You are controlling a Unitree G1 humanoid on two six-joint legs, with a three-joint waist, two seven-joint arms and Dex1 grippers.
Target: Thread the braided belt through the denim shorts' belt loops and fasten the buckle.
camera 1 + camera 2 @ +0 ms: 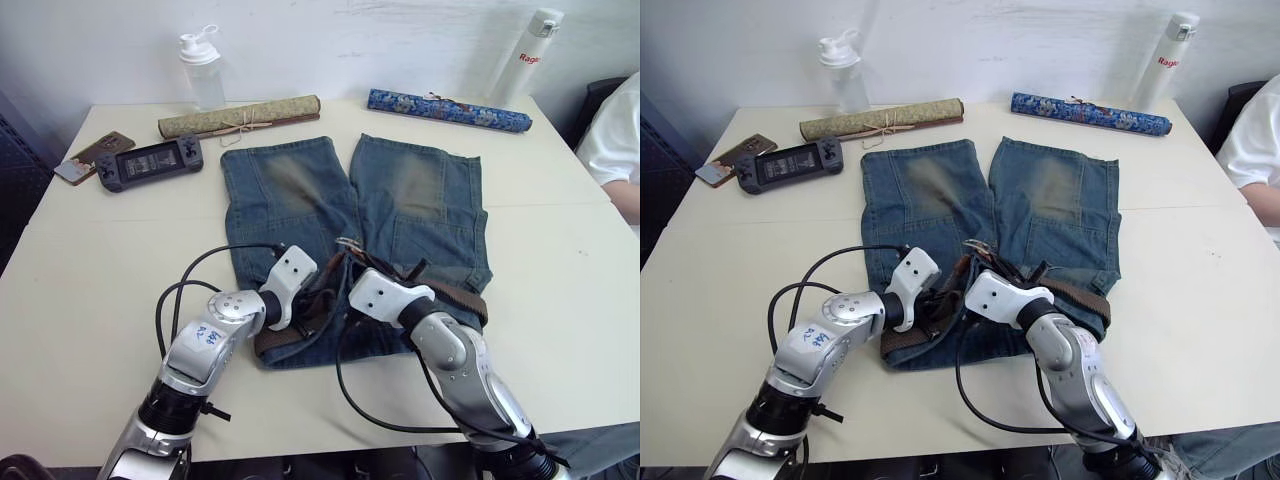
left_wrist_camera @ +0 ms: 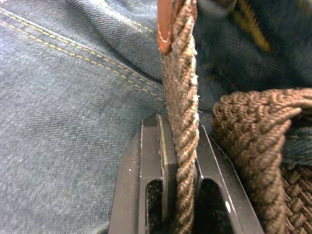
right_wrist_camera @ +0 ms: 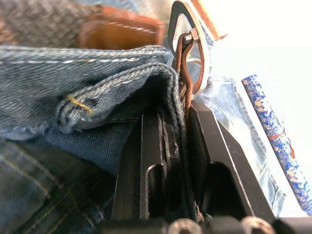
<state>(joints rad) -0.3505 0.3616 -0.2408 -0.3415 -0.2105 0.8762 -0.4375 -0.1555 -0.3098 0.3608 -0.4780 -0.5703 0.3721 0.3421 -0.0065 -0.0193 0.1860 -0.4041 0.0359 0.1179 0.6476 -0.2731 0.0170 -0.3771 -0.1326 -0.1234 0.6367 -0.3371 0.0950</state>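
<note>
Left gripper [image 2: 178, 161] clamps the olive-brown braided belt [image 2: 181, 97], right gripper [image 3: 178, 141] pinches faded denim shorts' waistband [image 3: 122, 78] beside the silver buckle [image 3: 187, 44], readying fastening.

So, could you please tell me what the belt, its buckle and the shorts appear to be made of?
The belt looks like braided brown cord, going by its rope-like strands, with a tan stitched leather tip. The buckle seems polished silver metal, since it gleams. The shorts look like faded blue denim, with diagonal weave and yellow stitching.

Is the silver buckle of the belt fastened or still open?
Open: the square silver metal buckle stands free above the faded blue denim shorts; no strap passes through its frame.
</note>
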